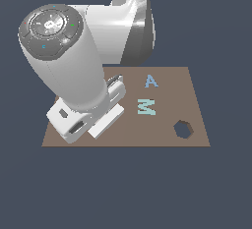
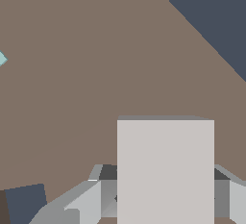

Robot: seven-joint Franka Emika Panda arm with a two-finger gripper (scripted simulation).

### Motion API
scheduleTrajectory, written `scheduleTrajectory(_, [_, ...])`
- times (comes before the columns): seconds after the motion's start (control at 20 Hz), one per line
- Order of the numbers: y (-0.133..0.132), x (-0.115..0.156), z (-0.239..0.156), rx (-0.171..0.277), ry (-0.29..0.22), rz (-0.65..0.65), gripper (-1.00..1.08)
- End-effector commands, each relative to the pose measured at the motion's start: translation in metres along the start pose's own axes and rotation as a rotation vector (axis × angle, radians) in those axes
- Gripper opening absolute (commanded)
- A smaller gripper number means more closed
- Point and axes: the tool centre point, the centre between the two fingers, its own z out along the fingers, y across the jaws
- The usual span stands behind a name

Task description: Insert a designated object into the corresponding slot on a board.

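The hand [image 2: 166,204] is clenched on the block [image 2: 165,170], which sits pinched between the two fingers [image 2: 86,201] and fills the lower part of the wrist view, just above the brown board [image 1: 172,105]. In the exterior view the arm [image 1: 69,61] covers the board's left part, so neither block nor square hole shows there; only the letters A [image 1: 151,81] and M [image 1: 146,106] and the hexagonal hole [image 1: 183,128] are visible. A dark square patch [image 2: 25,204] at the wrist view's corner is probably the square hole, well off to one side of the block. The risk is lowering here: the block would land on solid board, or catch an edge and tilt if its sides are not squared to the hole.
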Motion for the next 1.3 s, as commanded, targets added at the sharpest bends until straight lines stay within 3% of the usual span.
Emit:
scheduleTrajectory(0.0, [-0.009,-0.004,-0.001,-0.001,0.000,-0.016,-1.00])
scheduleTrajectory(0.7, [-0.070,-0.037,-0.007,0.000,0.000,-0.132,-1.00])
scheduleTrajectory(1.25, [-0.087,-0.048,-0.008,0.000,0.000,-0.167,-1.00])
